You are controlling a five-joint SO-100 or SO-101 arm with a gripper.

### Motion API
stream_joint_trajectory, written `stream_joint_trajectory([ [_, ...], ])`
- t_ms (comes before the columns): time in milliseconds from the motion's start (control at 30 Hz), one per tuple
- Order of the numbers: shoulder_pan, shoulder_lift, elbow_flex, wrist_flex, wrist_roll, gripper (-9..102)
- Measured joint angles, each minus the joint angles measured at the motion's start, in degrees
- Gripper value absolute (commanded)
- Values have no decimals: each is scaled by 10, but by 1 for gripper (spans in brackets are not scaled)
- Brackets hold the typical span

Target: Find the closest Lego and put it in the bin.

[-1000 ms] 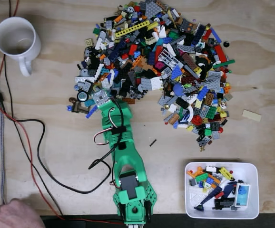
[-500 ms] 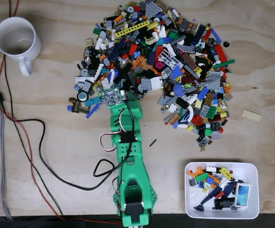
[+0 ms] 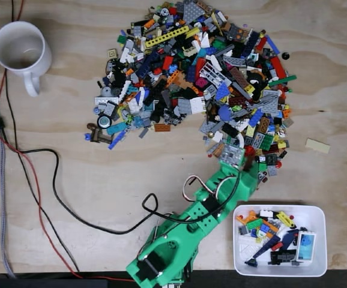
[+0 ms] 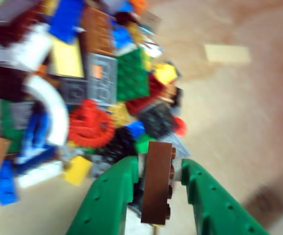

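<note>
**Brick in grip, bin off to the right**

Gripper (image 4: pixel 157 188) closed on a brown brick (image 4: pixel 158 182), pinched between the two green fingers (image 4: pixel 113 196). Brick long axis running along the fingers in the wrist view, studs facing right, toward the right-hand finger. Brick appears clear of the table, though blur makes that a judgement only.

In the fixed view, green arm (image 3: pixel 191 225) reaching diagonally up and right from the bottom edge, head of the arm at the lower right fringe of the Lego pile (image 3: pixel 197 78). White bin (image 3: pixel 320 240) just to the right of the arm and lower in frame, nearer the base than the gripper is. Bin already holding assorted pieces. Coming move judged as a swing right and back toward the base, then release over the bin; near rim of the bin close beside the forearm, so some lift likely needed to clear it.

Wrist view gives the grasp itself: brick, its colour, its lie between the fingers. Fixed view hides most of that under the arm head, but gives bin position relative to the arm. Loose tan plate (image 3: pixel 317 146) lying apart on the wood right of the pile, seen in both. White mug (image 3: pixel 20 51) far left, cables (image 3: pixel 47 198) beside it, well clear of the path.
</note>
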Motion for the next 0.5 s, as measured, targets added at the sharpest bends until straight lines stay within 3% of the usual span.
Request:
stream_joint_trajectory([
  [133,153,29,18,-1,2,0],
  [333,266,80,20,23,7,0],
  [500,266,98,20,54,44,0],
])
